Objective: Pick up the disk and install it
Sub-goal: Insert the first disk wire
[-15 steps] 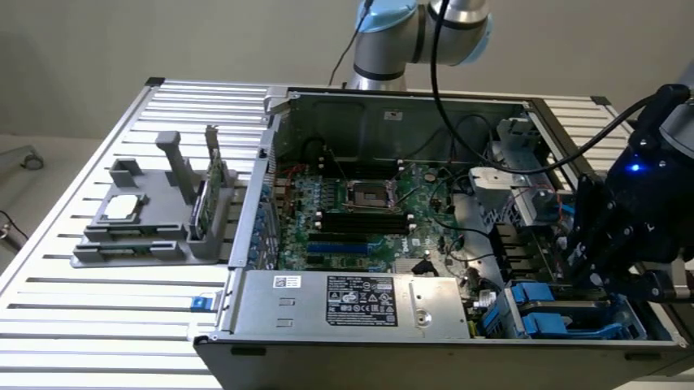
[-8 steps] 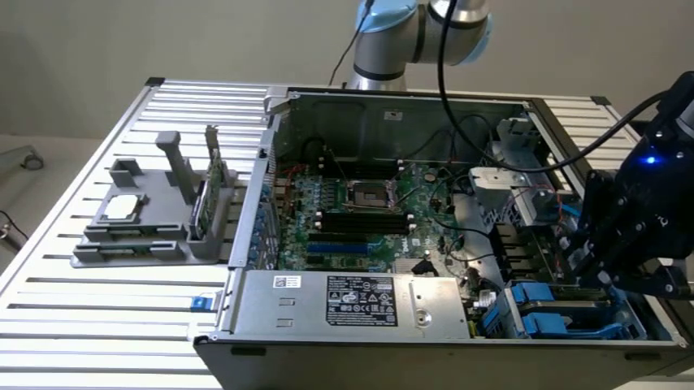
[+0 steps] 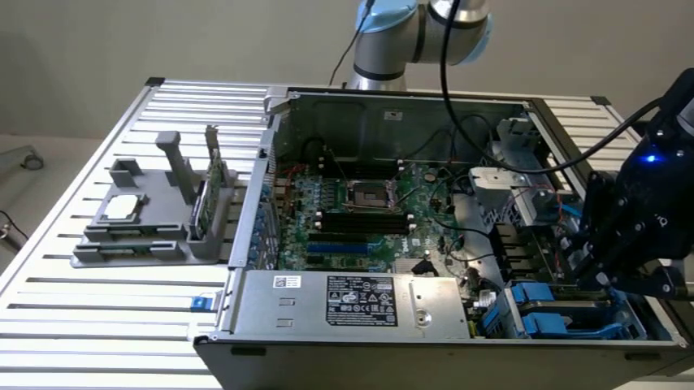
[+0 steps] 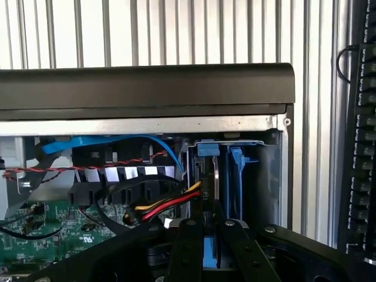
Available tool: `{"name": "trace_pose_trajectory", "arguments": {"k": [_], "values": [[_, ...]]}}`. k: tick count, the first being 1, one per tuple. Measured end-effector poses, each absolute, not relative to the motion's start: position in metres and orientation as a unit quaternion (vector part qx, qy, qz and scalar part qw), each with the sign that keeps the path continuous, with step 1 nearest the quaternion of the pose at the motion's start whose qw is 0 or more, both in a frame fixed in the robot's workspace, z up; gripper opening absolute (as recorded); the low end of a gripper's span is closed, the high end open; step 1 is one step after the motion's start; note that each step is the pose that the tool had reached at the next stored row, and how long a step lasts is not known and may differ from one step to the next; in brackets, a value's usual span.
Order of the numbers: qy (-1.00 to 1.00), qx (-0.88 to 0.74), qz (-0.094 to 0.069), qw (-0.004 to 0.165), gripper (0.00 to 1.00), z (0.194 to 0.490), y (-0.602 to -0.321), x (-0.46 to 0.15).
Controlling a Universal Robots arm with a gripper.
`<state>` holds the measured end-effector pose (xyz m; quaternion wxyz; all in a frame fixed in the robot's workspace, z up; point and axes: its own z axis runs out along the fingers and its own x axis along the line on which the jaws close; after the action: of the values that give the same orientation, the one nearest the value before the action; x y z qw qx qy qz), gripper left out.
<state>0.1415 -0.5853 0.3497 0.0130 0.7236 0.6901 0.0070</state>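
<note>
One arm [image 3: 423, 32] stands at the table's [image 3: 97, 325] far edge, bent over an open case [image 3: 434, 366] that lies on its side.

From the exterior view, the gripper [image 3: 594, 280] hangs over the case's near corner on the exterior view's right, just above the blue cage [image 3: 542, 313]. A motherboard [image 3: 358, 211] fills the middle of the case, and the power supply [image 3: 347, 302] lies along its near edge. Near the table's edge on the exterior view's left, a grey holder [image 3: 141, 236] carries a small silver chip [image 3: 123, 207].

From the wrist view, the gripper [image 4: 210, 226] points into that same corner. Its black fingers [image 4: 189, 247] look clenched on the disk [image 4: 208, 148], though the contact itself is half hidden behind them. The disk stands on edge in a cage slot, its blue tab up against the case wall. A second blue carrier [image 4: 238, 170] stands just beside it, nearer the corner. Red, yellow and black cables [image 4: 170, 202] run up to the disk's other side. A black cable chain runs beyond the case.
</note>
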Motion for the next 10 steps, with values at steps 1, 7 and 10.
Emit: {"name": "trace_pose_trajectory", "arguments": {"k": [1,7,10], "values": [[0.687,0.727,0.007,0.013,0.16,0.3493,-0.5852,0.1416],[0.671,0.741,0.005,0.012,0.16,0.3461,-0.5841,0.1435],[0.667,0.745,0.004,0.011,0.16,0.3444,-0.5825,0.1466]]}}
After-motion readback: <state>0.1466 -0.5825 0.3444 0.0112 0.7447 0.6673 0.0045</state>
